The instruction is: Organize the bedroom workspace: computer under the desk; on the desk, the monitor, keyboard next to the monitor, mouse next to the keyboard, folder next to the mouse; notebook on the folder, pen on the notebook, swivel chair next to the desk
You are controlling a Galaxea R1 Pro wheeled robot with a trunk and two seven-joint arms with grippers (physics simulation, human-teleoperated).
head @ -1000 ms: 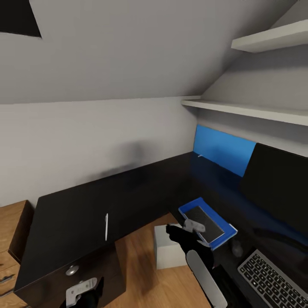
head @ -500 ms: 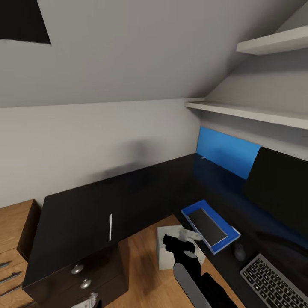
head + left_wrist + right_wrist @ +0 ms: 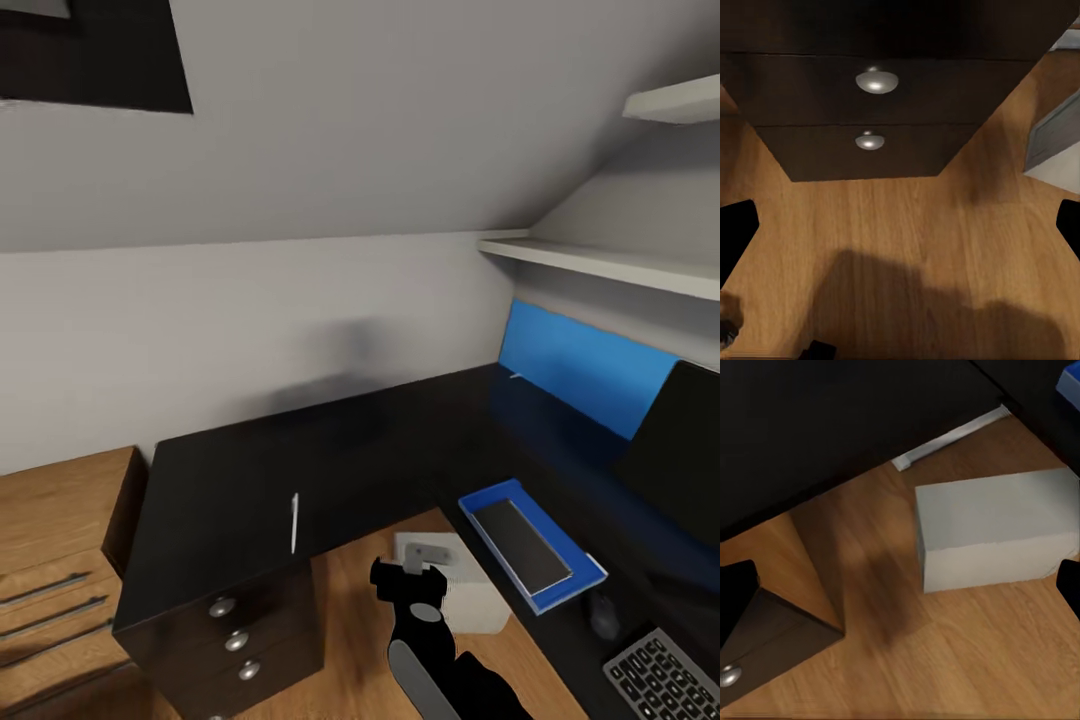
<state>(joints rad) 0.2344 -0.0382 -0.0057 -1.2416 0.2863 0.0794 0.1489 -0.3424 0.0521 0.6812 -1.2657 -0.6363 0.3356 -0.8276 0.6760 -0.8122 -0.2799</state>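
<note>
Reaching for the pen point(image 3: 294, 522) on the dark desk point(image 3: 220, 480) is the likely next step — it lies well left of the notebook point(image 3: 522, 543) stacked on the blue folder point(image 3: 575, 585). The right end effector point(image 3: 407, 584), released and empty, hangs over the floor; the thin pen could roll off under a nudge.
</note>
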